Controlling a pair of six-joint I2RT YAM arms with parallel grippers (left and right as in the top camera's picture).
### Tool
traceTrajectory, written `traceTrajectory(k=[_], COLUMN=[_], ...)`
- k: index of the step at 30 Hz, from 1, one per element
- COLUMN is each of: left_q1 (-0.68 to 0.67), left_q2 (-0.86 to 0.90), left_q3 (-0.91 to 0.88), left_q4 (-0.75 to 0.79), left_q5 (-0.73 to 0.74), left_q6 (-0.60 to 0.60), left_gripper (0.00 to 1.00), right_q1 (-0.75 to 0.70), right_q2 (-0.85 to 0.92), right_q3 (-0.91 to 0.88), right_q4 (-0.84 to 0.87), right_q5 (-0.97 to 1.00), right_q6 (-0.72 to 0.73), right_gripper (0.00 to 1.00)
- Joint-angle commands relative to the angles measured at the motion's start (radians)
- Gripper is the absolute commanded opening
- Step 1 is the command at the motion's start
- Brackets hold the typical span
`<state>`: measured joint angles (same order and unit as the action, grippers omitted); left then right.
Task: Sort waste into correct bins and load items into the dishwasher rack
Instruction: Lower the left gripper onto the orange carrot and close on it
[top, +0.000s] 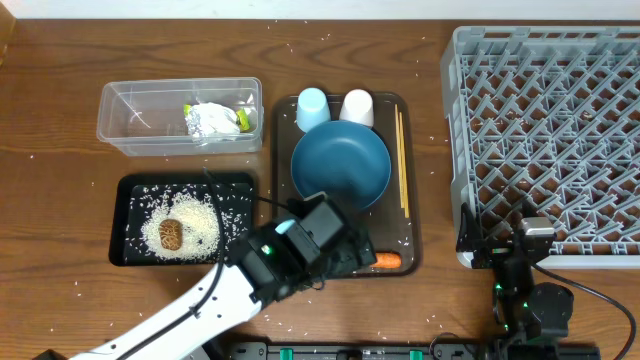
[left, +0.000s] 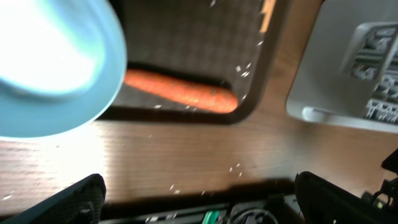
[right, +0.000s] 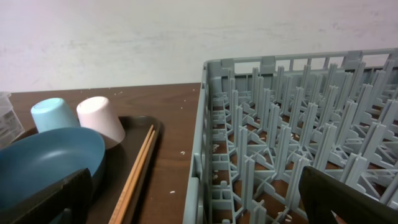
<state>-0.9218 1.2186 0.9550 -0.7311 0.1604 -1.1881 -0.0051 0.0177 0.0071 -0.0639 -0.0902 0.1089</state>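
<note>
Small orange carrot (left: 180, 90) is lying just ahead of our left gripper (left: 199, 190), along the flat brown serving tray's (left: 193, 37) near edge; we are holding the jaws wide open, seemingly to grasp it.

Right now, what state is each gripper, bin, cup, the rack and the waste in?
Left gripper: open, empty.
Right gripper: open, empty.
Clear rectangular plastic tub: holds crumpled green-yellow-white wrapper.
Shallow black rectangular tray: holds white rice, brown lump.
Large grey lattice rack: nothing loaded.
Light-blue cup, white cup: upside down on brown serving tray.
Small orange carrot: lying on that tray.
</note>
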Motion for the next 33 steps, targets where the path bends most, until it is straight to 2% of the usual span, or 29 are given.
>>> traceTrajectory(k=[1, 4, 9, 14, 17, 21, 27, 28, 33], left_q1=[-0.029, -0.034, -0.037, -0.056, -0.068, -0.072, -0.072, -0.072, -0.072], left_q2=[0.005, 0.005, 0.045, 0.164, 0.263, 0.352, 0.403, 0.404, 0.413], left_q3=[0.005, 0.005, 0.004, 0.004, 0.004, 0.004, 0.004, 0.004, 0.004], left_q4=[0.04, 0.094, 0.097, 0.106, 0.164, 0.265, 0.297, 0.295, 0.296], left_q5=[-0.138, -0.135, -0.136, -0.152, -0.085, -0.011, -0.032, -0.044, -0.077], left_q6=[-0.075, -0.093, -0.328, -0.479, -0.547, -0.549, -0.565, -0.565, -0.565], left_gripper=[0.98, 1.0, 0.99, 0.99, 0.99, 0.94, 0.93, 0.89, 0.87], right_q1=[-0.005, -0.005, -0.005, -0.005, -0.005, -0.005, -0.005, -0.005, -0.005], right_q2=[-0.002, -0.002, -0.002, -0.002, -0.002, -0.002, -0.002, -0.002, -0.002], right_q3=[-0.002, -0.002, -0.002, -0.002, -0.002, -0.002, -0.002, -0.002, -0.002], right_q4=[-0.004, -0.004, -0.004, -0.004, -0.004, -0.004, -0.004, -0.004, -0.004], right_q5=[0.004, 0.004, 0.004, 0.004, 0.004, 0.004, 0.004, 0.004, 0.004], right_q6=[-0.013, -0.013, -0.013, -0.013, -0.013, -0.013, -0.013, -0.013, -0.013], right_gripper=[0.99, 0.99, 0.99, 0.99, 0.99, 0.99, 0.99, 0.99, 0.99])
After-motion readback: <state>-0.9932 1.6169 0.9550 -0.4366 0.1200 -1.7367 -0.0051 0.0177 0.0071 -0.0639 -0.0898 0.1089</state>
